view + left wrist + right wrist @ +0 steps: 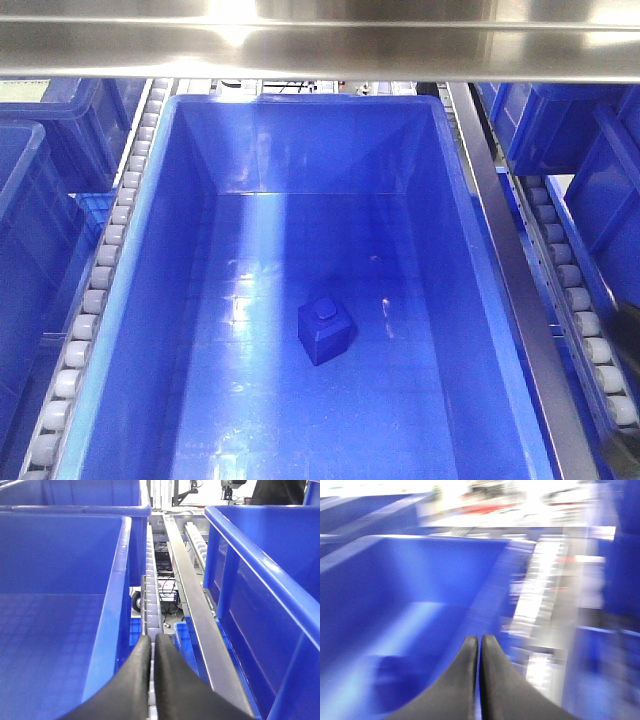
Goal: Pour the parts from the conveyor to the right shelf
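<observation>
Bright overhead light glares off a steel crossbar (320, 45) at top. Far behind, tangled cables (167, 587) and a dark-clothed figure (277, 491), far right.

Glossy blue plastic bin (470, 300), brushed shiny steel shelf rail (320, 45), matt plastic block (325, 332).

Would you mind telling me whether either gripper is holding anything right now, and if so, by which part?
Nothing is held. The left gripper and right gripper are both shut with nothing between their fingers; the blue part lies loose in the bin.
</observation>
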Robot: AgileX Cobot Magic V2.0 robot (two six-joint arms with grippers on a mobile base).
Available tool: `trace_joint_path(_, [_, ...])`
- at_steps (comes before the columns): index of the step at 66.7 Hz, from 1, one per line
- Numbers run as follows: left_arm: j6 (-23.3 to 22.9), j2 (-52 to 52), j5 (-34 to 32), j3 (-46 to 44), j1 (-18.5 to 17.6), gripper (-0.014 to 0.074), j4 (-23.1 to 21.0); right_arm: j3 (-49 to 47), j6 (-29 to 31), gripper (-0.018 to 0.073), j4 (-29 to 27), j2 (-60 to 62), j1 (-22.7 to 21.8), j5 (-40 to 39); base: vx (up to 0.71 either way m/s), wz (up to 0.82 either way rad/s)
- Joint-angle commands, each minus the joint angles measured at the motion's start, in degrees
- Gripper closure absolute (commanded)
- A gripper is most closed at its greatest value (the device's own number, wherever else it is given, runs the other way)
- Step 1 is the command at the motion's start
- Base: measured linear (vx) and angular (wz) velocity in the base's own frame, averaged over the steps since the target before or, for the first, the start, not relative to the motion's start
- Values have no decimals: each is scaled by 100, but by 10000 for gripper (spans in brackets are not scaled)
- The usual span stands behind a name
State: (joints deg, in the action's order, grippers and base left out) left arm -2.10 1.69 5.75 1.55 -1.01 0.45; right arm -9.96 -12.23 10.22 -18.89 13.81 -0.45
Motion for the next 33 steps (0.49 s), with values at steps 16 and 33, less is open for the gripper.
trace_joint_path(16, [-49, 102, -449, -112, -42, 602, -45, 1005, 12, 568, -93, 1425, -1346, -463, 0, 0])
trace_joint_path(33, [-49, 93, -449, -112, -42, 602, -45, 1205, 12, 568, -93, 2027, -1336, 139, 0, 0])
